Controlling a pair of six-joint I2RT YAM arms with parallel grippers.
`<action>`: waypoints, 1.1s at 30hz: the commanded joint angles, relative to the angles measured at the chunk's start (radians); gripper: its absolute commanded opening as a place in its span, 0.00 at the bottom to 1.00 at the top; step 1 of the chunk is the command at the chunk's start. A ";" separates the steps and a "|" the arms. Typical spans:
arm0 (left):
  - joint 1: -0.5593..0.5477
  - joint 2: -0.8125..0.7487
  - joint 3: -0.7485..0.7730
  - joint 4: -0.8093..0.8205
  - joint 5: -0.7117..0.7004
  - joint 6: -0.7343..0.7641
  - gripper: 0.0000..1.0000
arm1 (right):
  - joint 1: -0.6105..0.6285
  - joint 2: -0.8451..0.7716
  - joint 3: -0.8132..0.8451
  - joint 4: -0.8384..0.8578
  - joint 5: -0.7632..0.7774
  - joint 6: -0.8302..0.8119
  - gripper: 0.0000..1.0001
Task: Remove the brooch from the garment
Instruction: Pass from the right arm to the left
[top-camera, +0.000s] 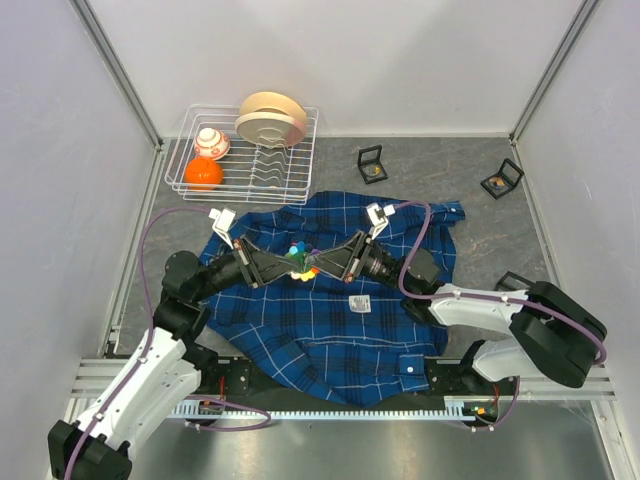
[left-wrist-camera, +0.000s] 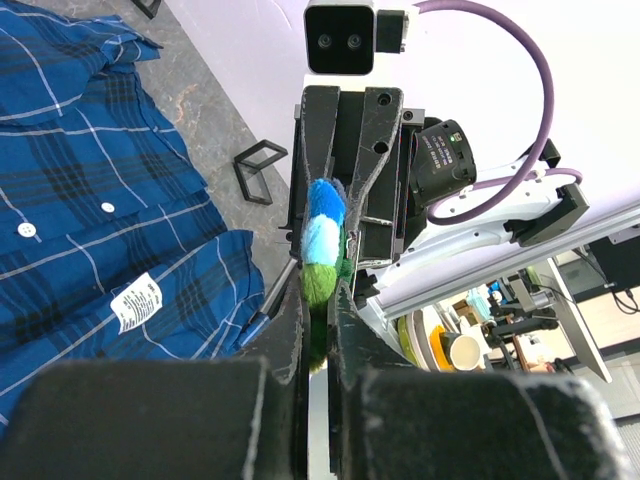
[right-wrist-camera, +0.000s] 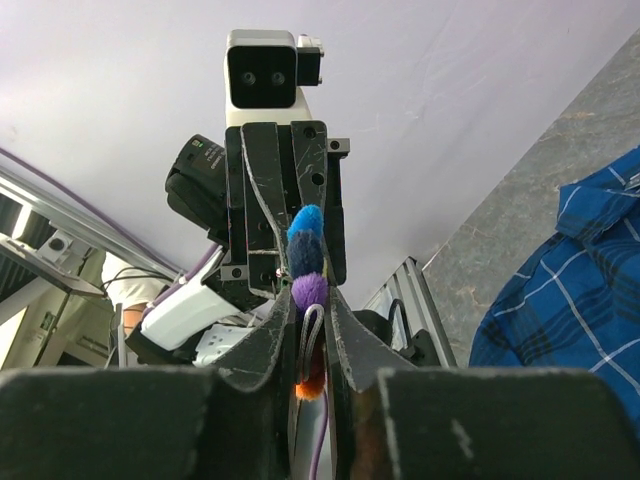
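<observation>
1. Your left claw (left-wrist-camera: 320, 300) fills the bottom of its wrist view, jaws pinched on the green side of the brooch (left-wrist-camera: 322, 225).
2. Facing it tip to tip, your right claw (right-wrist-camera: 312, 305) is likewise clamped on the brooch, at the purple and orange side.
3. From above, both claws meet over the middle of the shirt (top-camera: 330, 320), which lies spread on the tabletop (top-camera: 440, 170). The brooch sits between the tips, equally near both arms.
4. Its long axis runs across the line joining the claws, front to back. Neither claw has room to go forward, so the way out looks to be up, or back along one arm.
5. You cannot tell from these views whether the pin holds any cloth, so watch for the shirt rising with it.
6. Overhead is open. A rack (top-camera: 176, 165) stands beyond the shirt at far left, and the near hem reaches the arm bases.
</observation>
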 joint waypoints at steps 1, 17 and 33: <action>0.002 0.007 -0.017 0.047 -0.002 -0.015 0.02 | 0.011 0.019 0.055 0.076 -0.073 0.023 0.21; 0.000 0.025 -0.019 0.073 0.009 -0.039 0.02 | 0.011 0.058 0.052 0.167 -0.102 0.063 0.00; 0.002 -0.047 0.047 -0.165 -0.044 0.094 0.48 | 0.004 0.004 0.028 0.078 -0.026 0.024 0.00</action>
